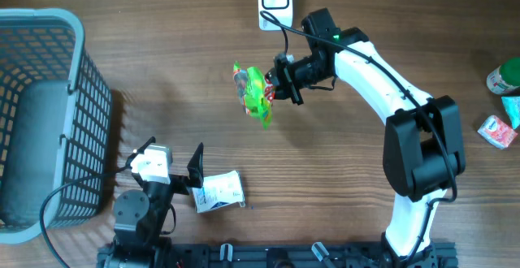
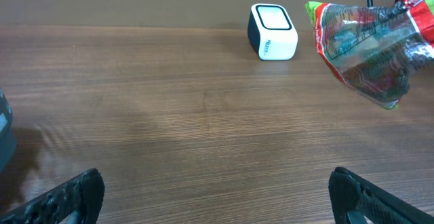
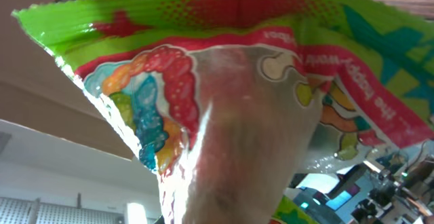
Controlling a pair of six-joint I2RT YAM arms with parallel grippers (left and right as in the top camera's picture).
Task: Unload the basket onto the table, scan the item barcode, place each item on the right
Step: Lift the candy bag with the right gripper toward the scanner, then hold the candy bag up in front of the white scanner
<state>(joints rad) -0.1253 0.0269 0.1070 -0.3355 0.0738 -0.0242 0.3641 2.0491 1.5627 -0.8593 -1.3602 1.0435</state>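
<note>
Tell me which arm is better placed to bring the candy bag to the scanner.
Right. The right hand is shut on the green candy bag, close to the white scanner. The left hand is open and empty, farther off by the white packet.

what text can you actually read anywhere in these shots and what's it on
"the happy": upside down on the candy bag held in the right gripper; the rest of its print is blurred.
Scanner: a small mark on its side, too small to read.
White packet: dark print, too small to read.
</note>
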